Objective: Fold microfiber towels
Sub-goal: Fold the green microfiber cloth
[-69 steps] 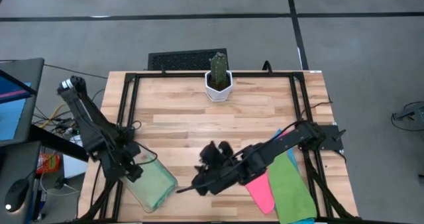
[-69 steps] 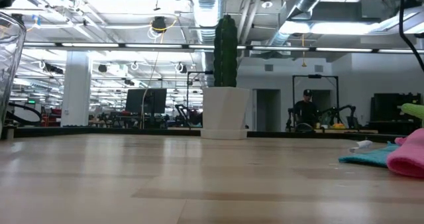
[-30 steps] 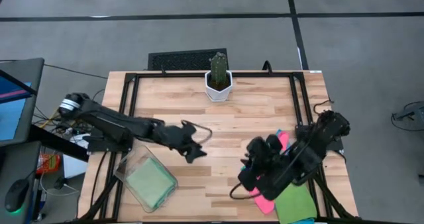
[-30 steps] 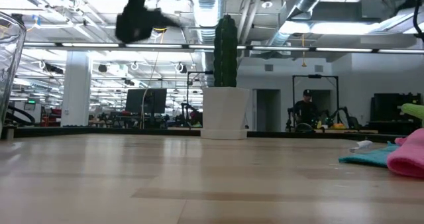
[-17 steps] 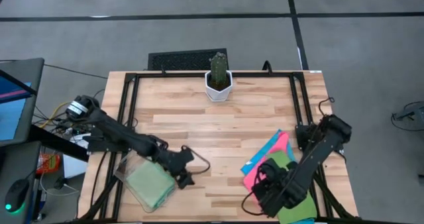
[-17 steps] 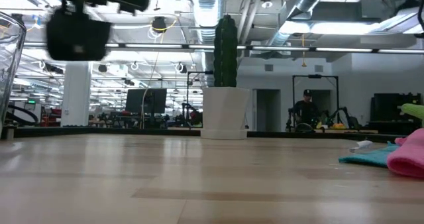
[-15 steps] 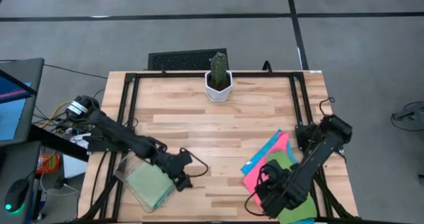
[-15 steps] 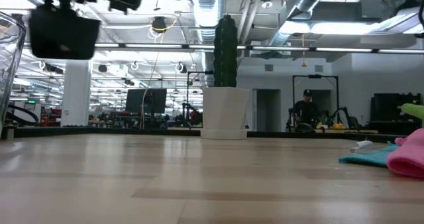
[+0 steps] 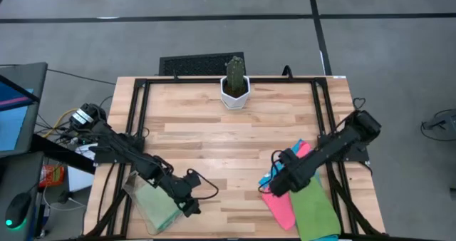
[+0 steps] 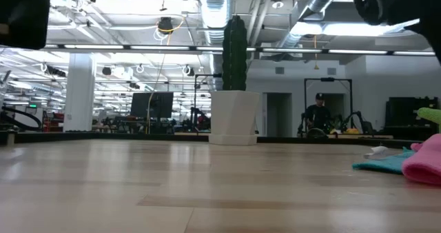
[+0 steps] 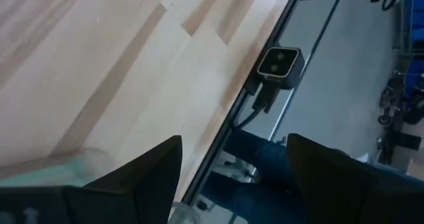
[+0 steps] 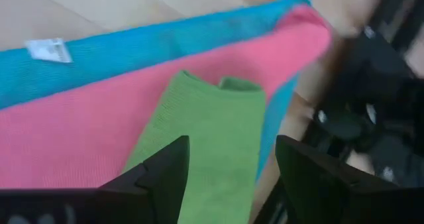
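The stack of microfiber towels at the table's near right corner is partly hidden from above: my right arm crosses it, and the sky blue towel (image 9: 268,177) at the bottom shows only as thin slivers at the stack's edges. From table height the stack is cut off by the picture's edge, so I see just a hot pink bulge (image 10: 424,163), a teal strip and a green tip. My left gripper (image 9: 191,204) hangs above the near rim of the clear plastic bin (image 9: 135,186) at the table's near left corner; in the wrist view its dark fingers (image 11: 149,174) stand well apart with nothing between them, looking past the light wooden table (image 9: 214,137) edge to a small black camera (image 11: 281,61) clamped there.

The bin lies with a folded light green microfiber towel (image 9: 158,204) inside it; how neatly it is folded I cannot make out under the arm.

My right gripper (image 9: 279,180) hovers over the far end of the stack, its fingers (image 12: 161,173) spread wide and empty. The hot pink towel (image 9: 281,207) and the light green towel (image 9: 315,211) on top lie as long strips side by side, their long axes running from the table's middle toward its near right corner, the green one on the outer side. A white-potted green cactus (image 9: 234,82) stands at the far edge, well apart from everything.
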Action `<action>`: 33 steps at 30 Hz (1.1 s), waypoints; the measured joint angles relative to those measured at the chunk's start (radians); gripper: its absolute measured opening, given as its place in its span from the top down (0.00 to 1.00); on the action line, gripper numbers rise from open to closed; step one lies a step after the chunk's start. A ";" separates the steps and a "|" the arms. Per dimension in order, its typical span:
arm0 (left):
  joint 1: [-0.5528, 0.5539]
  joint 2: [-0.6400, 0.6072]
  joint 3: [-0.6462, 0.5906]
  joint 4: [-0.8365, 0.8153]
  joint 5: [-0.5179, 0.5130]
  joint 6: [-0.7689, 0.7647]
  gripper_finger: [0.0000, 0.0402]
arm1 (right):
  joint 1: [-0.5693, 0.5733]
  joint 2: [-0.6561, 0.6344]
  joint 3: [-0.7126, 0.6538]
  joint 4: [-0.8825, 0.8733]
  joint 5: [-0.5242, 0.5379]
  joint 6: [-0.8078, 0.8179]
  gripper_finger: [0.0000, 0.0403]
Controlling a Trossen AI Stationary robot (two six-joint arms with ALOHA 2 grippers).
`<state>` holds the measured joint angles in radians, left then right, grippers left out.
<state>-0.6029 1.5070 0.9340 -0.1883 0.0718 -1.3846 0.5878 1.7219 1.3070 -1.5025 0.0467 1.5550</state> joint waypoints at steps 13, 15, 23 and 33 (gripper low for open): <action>0.052 -0.092 0.000 0.183 -0.056 0.025 0.34 | -0.091 -0.083 -0.223 0.256 0.004 -0.450 0.38; 0.060 -0.110 0.000 0.189 -0.075 0.029 0.34 | -0.104 -0.082 -0.240 0.284 -0.011 -0.491 0.40; 0.068 -0.136 0.000 0.188 -0.106 0.041 0.34 | -0.118 -0.082 -0.249 0.309 -0.046 -0.612 0.77; 0.068 -0.136 0.000 0.218 -0.105 0.041 0.34 | -0.123 -0.160 -0.060 0.280 -0.001 -0.623 0.98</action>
<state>-0.5350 1.3712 0.9339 0.0301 -0.0333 -1.3434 0.4652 1.5615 1.2473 -1.2228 0.0458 0.9318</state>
